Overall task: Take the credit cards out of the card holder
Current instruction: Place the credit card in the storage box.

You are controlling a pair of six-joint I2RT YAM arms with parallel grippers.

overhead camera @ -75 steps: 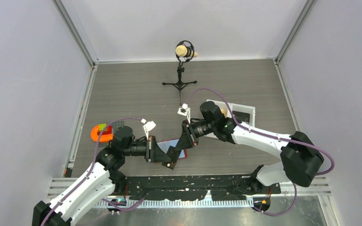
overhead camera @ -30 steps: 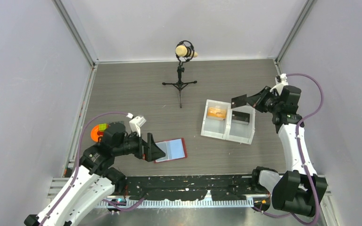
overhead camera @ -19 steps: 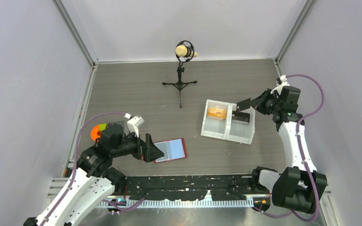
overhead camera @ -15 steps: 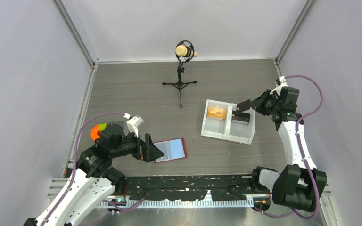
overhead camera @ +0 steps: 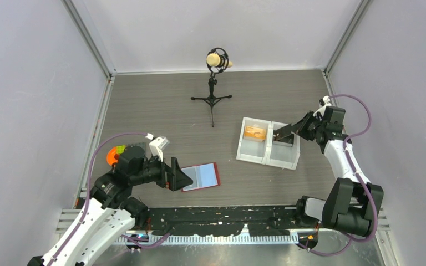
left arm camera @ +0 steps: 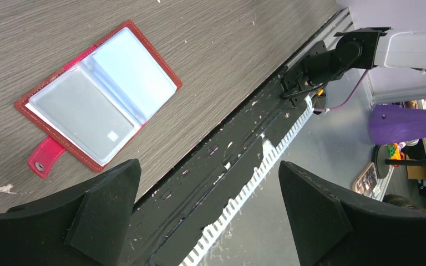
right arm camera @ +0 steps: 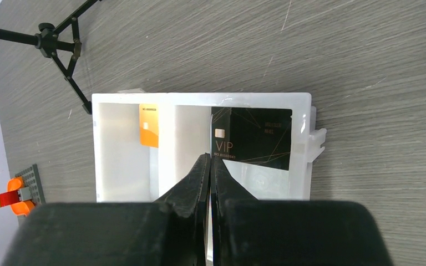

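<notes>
Top external view: brings black VIP card (right arm camera: 252, 138), clenched in right end effector (right arm camera: 211, 159), down into white tray (right arm camera: 161, 98); needs only letting go. Keeps left end effector (overhead camera: 182, 178) released.

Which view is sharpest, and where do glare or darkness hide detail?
Right wrist: print on the dark card is crisp, the right gripper a black mass. Left wrist: the holder is sharp, its pockets shine pale, the left gripper featureless. Top: even light, small detail lost.

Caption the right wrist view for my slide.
Right tool holds black card at white tray; orange card in the other compartment.
</notes>
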